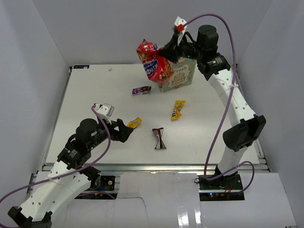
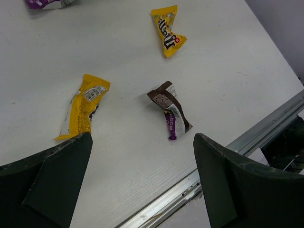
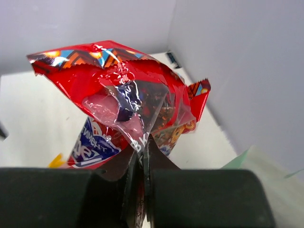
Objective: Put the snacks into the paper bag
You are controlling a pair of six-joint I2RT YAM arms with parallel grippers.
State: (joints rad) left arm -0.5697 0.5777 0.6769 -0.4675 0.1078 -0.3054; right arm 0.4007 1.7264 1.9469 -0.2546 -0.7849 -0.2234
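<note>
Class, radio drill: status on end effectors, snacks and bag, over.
Right end effector shut on red chip bag, by mint-green paper bag. Left end effector open, short of nearest yellow candy packet. Nothing blocking.

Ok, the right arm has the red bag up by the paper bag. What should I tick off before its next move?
1. Right pincer shut on red bag: ok.
2. Red bag over paper bag mouth: cannot tell, the mouth is hidden.
3. Paper bag upright: ok.
4. Left pincer open and well apart from the right arm: ok.
5. Other snacks lying separate on the table: ok. These are the near yellow packet, far yellow packet, purple wrapper and bar wrapper.
</note>
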